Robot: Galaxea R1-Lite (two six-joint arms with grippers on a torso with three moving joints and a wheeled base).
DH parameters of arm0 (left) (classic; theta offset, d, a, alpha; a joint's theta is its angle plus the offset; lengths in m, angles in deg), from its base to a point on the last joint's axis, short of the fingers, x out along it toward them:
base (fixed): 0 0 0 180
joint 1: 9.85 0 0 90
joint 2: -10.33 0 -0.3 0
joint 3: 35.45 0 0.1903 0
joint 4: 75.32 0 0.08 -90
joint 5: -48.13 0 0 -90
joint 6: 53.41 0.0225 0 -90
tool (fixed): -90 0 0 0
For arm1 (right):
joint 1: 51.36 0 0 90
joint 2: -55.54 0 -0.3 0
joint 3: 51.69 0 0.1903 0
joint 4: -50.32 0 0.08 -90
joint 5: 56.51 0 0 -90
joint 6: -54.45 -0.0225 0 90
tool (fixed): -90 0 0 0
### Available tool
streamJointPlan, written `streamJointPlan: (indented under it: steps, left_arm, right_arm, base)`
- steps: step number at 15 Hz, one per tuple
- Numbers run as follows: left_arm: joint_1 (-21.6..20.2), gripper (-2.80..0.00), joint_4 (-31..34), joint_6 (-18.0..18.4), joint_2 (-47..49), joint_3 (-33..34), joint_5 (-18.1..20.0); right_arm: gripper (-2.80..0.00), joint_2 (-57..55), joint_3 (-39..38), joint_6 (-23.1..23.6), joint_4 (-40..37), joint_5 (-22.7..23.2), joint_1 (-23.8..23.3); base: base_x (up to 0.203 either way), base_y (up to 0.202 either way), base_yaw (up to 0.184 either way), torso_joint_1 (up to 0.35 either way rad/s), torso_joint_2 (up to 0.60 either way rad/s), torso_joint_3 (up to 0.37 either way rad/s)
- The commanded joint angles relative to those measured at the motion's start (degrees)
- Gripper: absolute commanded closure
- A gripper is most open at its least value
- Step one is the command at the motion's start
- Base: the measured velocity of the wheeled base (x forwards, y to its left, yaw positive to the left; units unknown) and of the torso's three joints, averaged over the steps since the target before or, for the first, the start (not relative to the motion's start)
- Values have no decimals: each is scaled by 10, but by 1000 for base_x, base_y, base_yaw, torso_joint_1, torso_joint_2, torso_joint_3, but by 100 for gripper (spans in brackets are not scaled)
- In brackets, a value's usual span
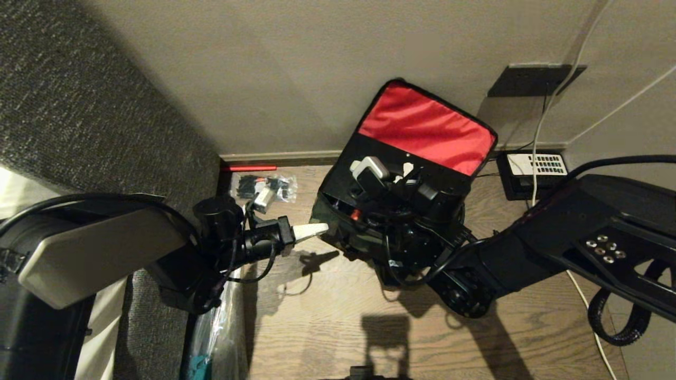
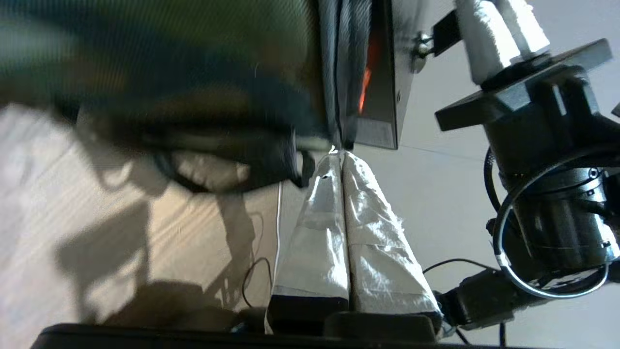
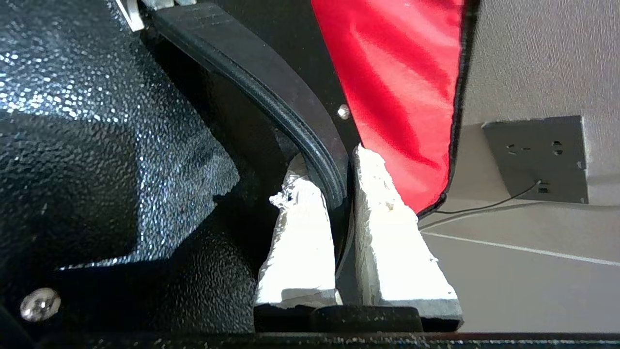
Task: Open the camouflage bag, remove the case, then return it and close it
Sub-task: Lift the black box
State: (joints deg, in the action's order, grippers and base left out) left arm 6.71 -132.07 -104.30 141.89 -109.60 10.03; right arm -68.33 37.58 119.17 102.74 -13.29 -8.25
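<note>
The camouflage bag stands open on the wooden surface, its red-lined lid leaning back against the wall. My right gripper reaches into the bag's mouth and is shut on the raised black rim of the case; the red lining hangs just behind the fingers. The case shows as a black band in front of the lid, and edge-on as a dark slab in the left wrist view. My left gripper is shut, its taped tips touching the bag's near left edge.
A clear plastic bag of small parts lies left of the bag. A black telephone with white keypad sits at the wall on the right, under a wall socket with white cables. A grey upholstered surface borders the left.
</note>
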Motion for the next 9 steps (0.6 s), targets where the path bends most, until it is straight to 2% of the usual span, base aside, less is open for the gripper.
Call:
streamJointPlan:
  steps: [1,3,9]
  left_arm:
    - [2,0,-20,-6,14,-7,4]
    - [11,0,-37,-18,21,-8,6]
    - [16,0,-61,-25,26,-23,6]
  right_arm:
    - [0,5,-5,3,4,-2,4]
    - [0,5,-5,3,5,-2,6]
    - [0,12,-27,-3,6,-2,16]
  base:
    - [0,0,0,0,0,0]
    - [0,0,0,0,0,0]
    - [0,0,0,0,0,0]
